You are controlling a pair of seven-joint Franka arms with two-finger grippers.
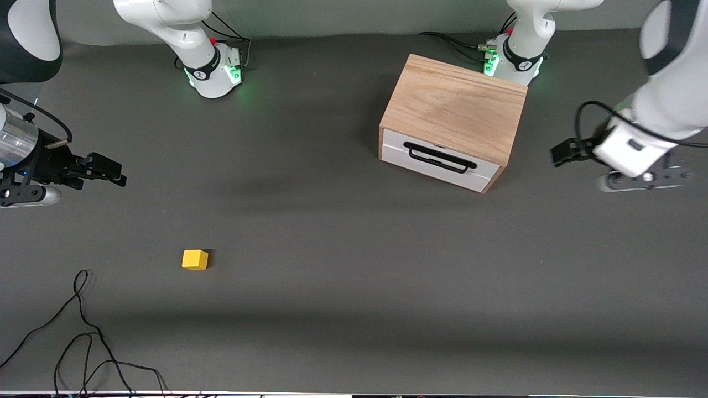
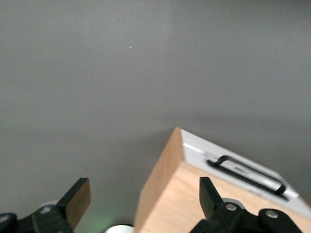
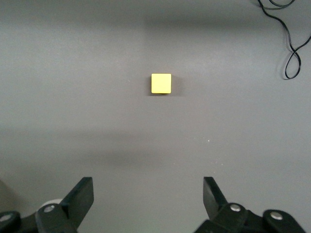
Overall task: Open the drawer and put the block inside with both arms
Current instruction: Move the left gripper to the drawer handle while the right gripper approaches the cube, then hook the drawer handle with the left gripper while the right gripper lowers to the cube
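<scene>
Dark grey surface, loose black cable nearest the camera. Yellow block next, toward the right arm's end. Farther back, drawer fully closed in its oak box. Right gripper and left gripper both hanging wide open, holding nothing.

Yellow block, white drawer with black handle, oak box, grey table.

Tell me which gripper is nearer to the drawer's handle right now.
The left. The left gripper hangs open just off the box's side toward the left arm's end, close to the black handle. The right gripper, also open, is at the right arm's end, up above the yellow block.
</scene>
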